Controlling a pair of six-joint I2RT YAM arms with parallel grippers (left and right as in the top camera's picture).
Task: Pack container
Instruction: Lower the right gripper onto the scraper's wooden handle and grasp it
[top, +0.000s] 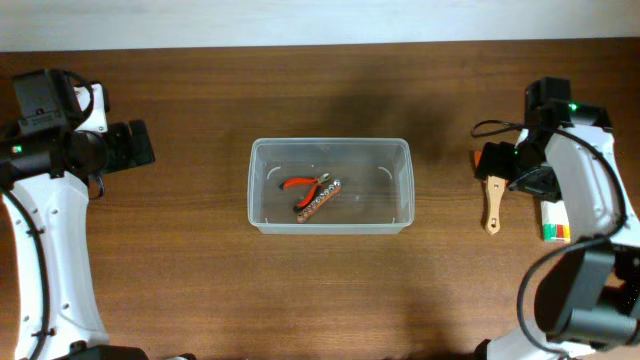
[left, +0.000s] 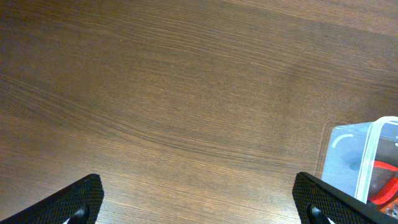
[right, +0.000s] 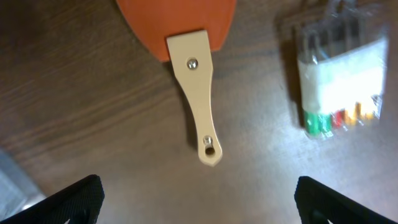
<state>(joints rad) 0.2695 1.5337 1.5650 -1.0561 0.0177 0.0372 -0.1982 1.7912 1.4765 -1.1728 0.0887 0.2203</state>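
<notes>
Left of the container, well apart from it: left gripper, jaws spread wide, nothing between them, bare wooden table beneath. Container clear and lidless, mid-table between the two arms. Inside it: red-handled pliers touching a beaded metallic strip, both nearer the container's left half. Right of the container, near it: scraper, pale wooden handle, orange blade in the wrist view. Right gripper above the scraper, jaws wide, gripping nothing. Farther right of the container: clear pack of coloured markers, just beside the scraper.
</notes>
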